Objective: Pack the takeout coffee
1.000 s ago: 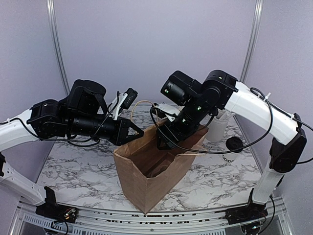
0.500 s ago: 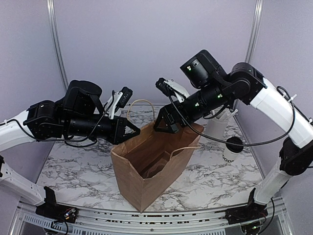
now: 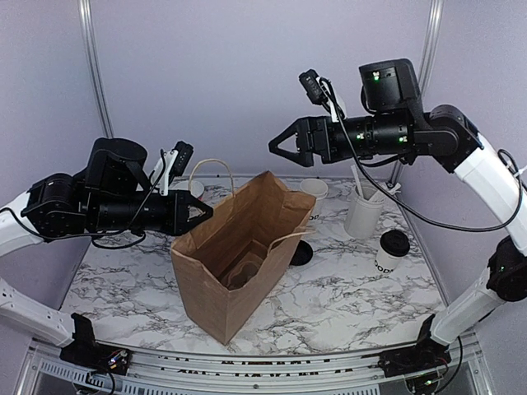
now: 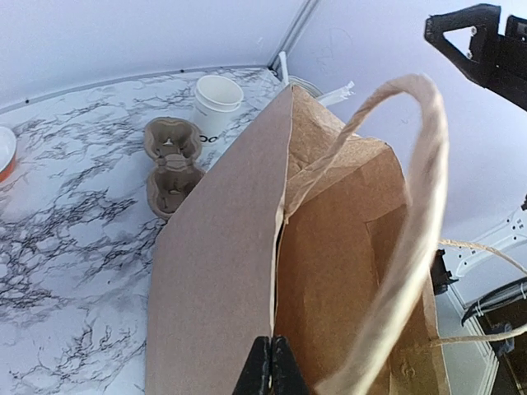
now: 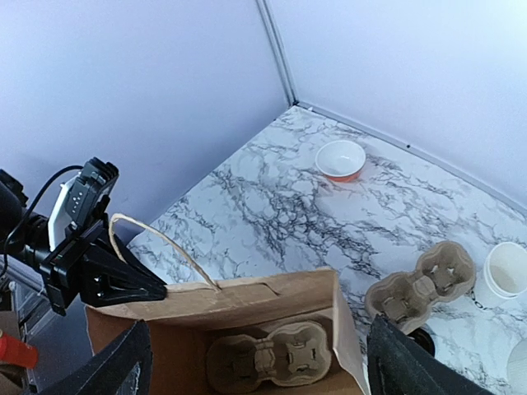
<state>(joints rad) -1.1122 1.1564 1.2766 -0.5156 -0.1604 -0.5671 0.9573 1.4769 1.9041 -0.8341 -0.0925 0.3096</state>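
Observation:
The takeout coffee (image 3: 393,249), a white paper cup with a black lid, stands on the marble table at the right, apart from both grippers. A brown paper bag (image 3: 239,255) stands open in the middle. My left gripper (image 3: 202,216) is shut on the bag's left rim, with its fingertips pinching the paper edge in the left wrist view (image 4: 271,366). My right gripper (image 3: 280,145) is open and empty, high above the bag's far side; in its wrist view (image 5: 259,366) it looks down into the bag. A brown pulp cup carrier (image 5: 276,358) lies on the bag's floor.
A second pulp carrier (image 5: 420,288) and an open white cup (image 5: 506,276) sit behind the bag. A larger white cup of utensils (image 3: 362,212) stands at the back right, and a white bowl with an orange-red band (image 5: 340,160) at the back left. A black round item (image 3: 301,253) lies beside the bag.
My right gripper has risen out of the bag and drawn back up to the right, open. My left gripper has pulled the bag's rim leftward, and the bag has shifted left with its mouth open.

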